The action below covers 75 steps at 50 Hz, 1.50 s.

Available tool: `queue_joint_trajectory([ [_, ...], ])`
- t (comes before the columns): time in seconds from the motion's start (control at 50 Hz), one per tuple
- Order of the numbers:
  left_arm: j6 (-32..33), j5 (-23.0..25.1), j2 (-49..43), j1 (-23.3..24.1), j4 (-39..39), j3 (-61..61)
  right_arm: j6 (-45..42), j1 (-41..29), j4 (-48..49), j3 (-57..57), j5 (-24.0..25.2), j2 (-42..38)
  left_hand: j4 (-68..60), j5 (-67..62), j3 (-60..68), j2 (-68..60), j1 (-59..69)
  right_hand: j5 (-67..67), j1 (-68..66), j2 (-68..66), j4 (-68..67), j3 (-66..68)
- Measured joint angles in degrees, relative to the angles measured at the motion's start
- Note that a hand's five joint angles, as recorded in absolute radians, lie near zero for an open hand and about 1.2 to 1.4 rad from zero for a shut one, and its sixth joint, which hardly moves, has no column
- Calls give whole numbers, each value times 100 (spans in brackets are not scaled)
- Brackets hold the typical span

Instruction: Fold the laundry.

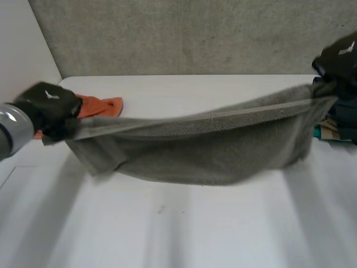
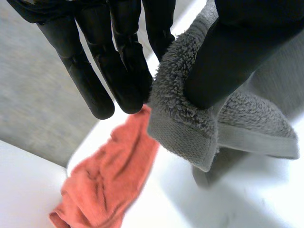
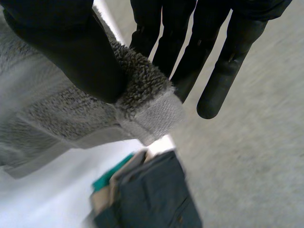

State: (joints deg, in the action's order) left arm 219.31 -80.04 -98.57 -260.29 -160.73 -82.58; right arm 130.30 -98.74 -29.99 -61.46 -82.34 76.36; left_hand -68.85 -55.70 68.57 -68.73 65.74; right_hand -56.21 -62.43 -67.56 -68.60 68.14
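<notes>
A grey towel point(image 1: 212, 145) hangs stretched between my two hands above the white table point(image 1: 184, 223), its lower edge sagging toward the tabletop. My left hand point(image 1: 50, 109) pinches the towel's left corner; in the left wrist view the thumb point(image 2: 223, 61) presses the grey towel point(image 2: 190, 118) against straight fingers point(image 2: 118, 61). My right hand point(image 1: 340, 58) pinches the right corner; in the right wrist view the thumb point(image 3: 71, 52) clamps the towel corner point(image 3: 147, 104) against the fingers point(image 3: 223, 71).
An orange cloth point(image 1: 100, 106) lies on the table behind my left hand, also seen under it as the orange cloth point(image 2: 109, 175). A pile of dark blue and teal clothes point(image 1: 334, 125) sits at the table's right edge, below my right hand point(image 3: 147, 194). A grey wall stands behind.
</notes>
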Motion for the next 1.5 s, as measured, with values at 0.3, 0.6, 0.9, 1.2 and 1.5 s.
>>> queue_joint_trajectory([
  [0.3, -405, -623, -2879, 685, -2026, 3944, 632, -499, 2812, 2080, -1015, -2468, -5, 0, 0, 0, 0, 0, 0, 0, -1, 4],
  [0.6, -1601, -1232, -3152, 662, -4987, 4442, 1578, -571, 6118, 2035, -1017, -2455, -5, 0, 0, 0, 0, -1, 0, 0, -4, 4],
  [0.9, -1502, -743, -3228, 713, -4433, 1787, 1512, -536, 4598, 481, -499, -3128, -9, 0, 0, -1, 0, -1, 0, 0, -4, 4],
  [1.2, -338, -758, -1631, 659, -1206, -703, 656, -426, 1862, -1227, -500, -2197, -17, 0, 0, -1, 0, -1, 0, 0, -4, 5],
  [1.5, 1599, -714, 415, 189, -291, -2601, -1326, 456, 940, -3475, -498, -201, -18, 0, 0, -1, 0, -1, 0, 0, -4, 5],
])
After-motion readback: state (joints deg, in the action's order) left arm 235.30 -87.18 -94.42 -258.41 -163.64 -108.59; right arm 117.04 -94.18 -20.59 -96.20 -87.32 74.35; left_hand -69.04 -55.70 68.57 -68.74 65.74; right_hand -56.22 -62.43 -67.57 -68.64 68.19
